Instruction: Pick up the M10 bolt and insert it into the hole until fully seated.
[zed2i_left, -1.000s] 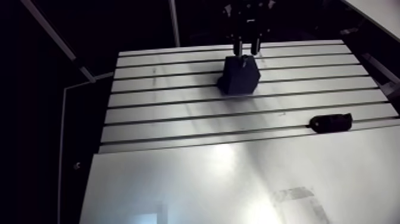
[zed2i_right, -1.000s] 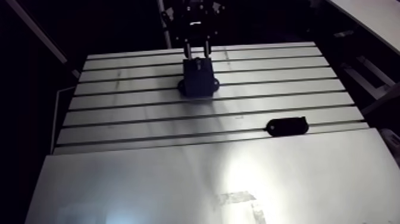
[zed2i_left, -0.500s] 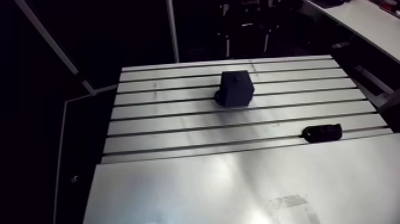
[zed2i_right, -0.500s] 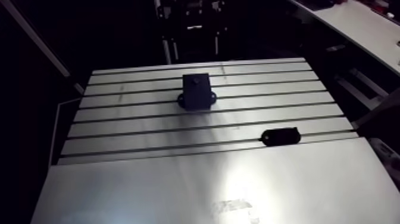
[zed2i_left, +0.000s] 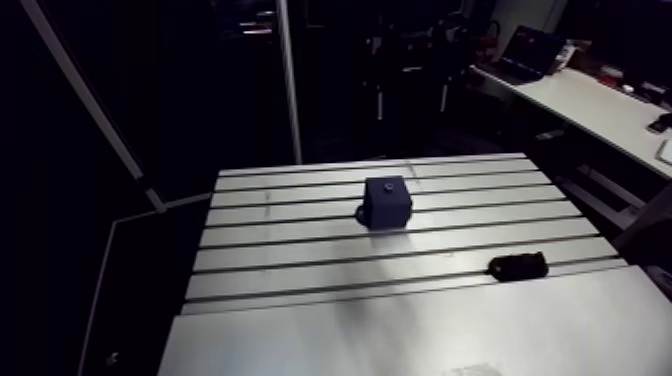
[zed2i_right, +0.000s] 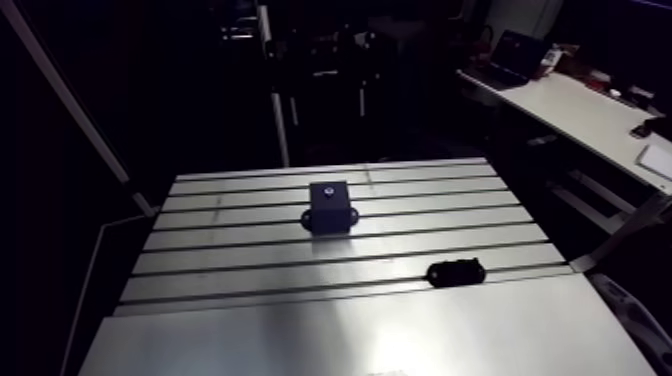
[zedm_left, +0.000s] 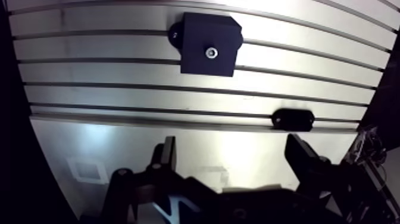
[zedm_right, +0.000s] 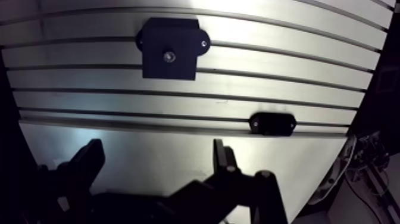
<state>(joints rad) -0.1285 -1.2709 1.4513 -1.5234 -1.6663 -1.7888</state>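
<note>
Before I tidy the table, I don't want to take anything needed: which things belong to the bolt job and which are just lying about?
Job: black block; bolt, head showing in its top; gripper, open, empty.
Lying about: black oblong piece; tape patch on the plate.

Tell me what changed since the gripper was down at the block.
The gripper has lifted up and away from the black block and now hangs open and empty above the table. The bolt head shows in the block's top hole. The block and the small black part have not moved; only the camera shifted.
</note>
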